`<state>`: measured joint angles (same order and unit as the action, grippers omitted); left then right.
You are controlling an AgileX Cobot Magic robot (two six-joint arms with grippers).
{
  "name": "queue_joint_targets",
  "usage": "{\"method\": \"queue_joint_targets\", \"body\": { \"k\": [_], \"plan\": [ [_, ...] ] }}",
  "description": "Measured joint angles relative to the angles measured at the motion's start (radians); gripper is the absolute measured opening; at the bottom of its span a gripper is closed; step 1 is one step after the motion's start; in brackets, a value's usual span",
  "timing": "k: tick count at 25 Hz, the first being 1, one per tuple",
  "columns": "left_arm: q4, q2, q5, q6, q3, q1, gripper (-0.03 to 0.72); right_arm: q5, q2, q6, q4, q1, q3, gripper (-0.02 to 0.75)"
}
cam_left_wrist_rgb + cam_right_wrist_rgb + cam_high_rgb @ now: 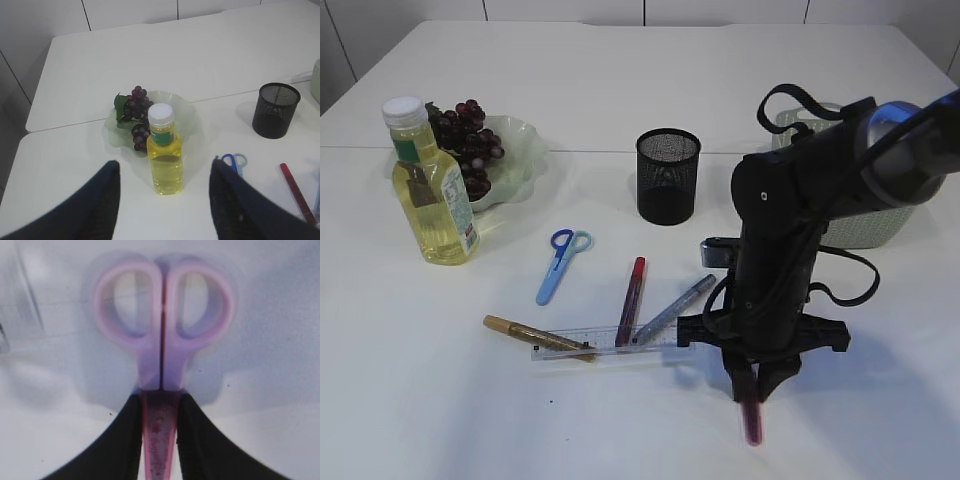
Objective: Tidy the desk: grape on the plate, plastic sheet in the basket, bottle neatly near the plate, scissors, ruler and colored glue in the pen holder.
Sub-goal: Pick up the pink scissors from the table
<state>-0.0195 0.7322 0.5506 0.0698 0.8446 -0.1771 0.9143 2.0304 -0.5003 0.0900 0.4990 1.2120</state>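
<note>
Pink scissors (161, 390) | right tool (160, 440) clamped on blade sheath | table (620, 90)

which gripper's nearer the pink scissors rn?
Right. The right gripper has its fingers closed on the pink scissors at the blade sheath. The left gripper hangs open well short of the bottle, across the table.

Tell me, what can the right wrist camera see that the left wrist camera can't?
Only the right wrist view shows the pink scissors, with the right tool closed around their blades. Only the left wrist view shows the bottle, the grapes on the plate, the black pen holder, the blue scissors and the open left tool. Both show the white table.
</note>
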Motion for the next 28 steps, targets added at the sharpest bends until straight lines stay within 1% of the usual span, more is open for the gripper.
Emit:
{"method": "queue_joint_targets", "body": {
  "k": [9,14,23,28],
  "plan": [
    [0.000,0.000,0.000,0.000,0.000,0.000,0.415,0.018,-0.002,0.071,-0.018,0.000,0.000,0.190],
    [0.000,0.000,0.000,0.000,0.000,0.000,0.415,0.027,-0.019,0.095,-0.046,0.000,-0.006,0.189],
    [0.000,0.031,0.000,0.000,0.000,0.000,0.415,0.027,-0.049,0.151,-0.056,0.000,-0.006,0.188],
    [0.000,0.033,0.000,0.000,0.000,0.000,0.415,-0.012,-0.065,0.166,-0.062,0.000,-0.007,0.188]
  ]
}}
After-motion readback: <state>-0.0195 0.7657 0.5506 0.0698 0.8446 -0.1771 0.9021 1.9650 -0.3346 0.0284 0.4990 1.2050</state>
